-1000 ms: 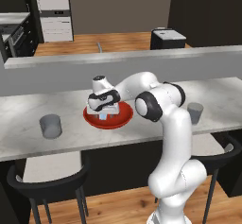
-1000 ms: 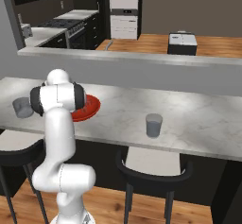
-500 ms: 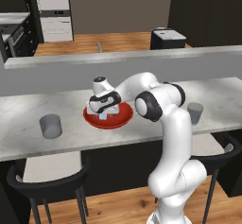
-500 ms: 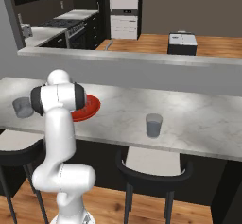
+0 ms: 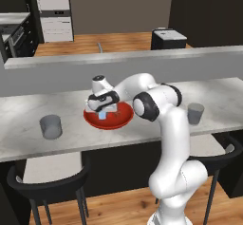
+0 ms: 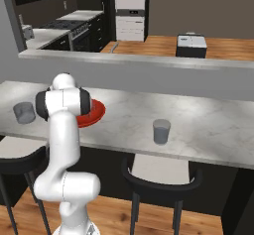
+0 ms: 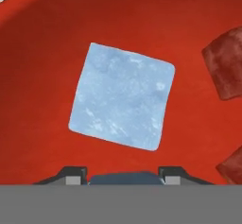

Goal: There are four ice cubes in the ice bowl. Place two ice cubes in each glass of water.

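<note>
The long marble counter (image 5: 28, 119) runs across the room with a raised grey ledge (image 5: 118, 58) behind it and dark stools (image 6: 158, 172) tucked below. The white arm (image 5: 163, 124) reaches from its base out over the counter and bends down into the red ice bowl (image 5: 111, 120).

From the left base view I can see the whole bowl sitting between 2 grey glasses: the left glass of water (image 5: 51, 126) well apart on one side, the right glass of water (image 5: 195, 113) well apart on the other. From the right base view the arm's shoulder covers most of the bowl, leaving a red edge (image 6: 95, 112), but both tumblers stand clear there too (image 6: 23, 112) (image 6: 161, 131).

The gripper (image 5: 101, 110) hangs low inside the bowl, over a pale cube. The left base view shows that cube as a small blue speck under the hand. The hand view brings it up close: 1 pale blue ice cube (image 7: 122, 102) lying flat on the red bowl floor, turned at a slant, just ahead of the 2 dark finger tips (image 7: 74, 175). 2 darker reddish cube shapes (image 7: 224, 69) lie at the right edge of that view.

The jaws are spread, not pinching the cube.
</note>
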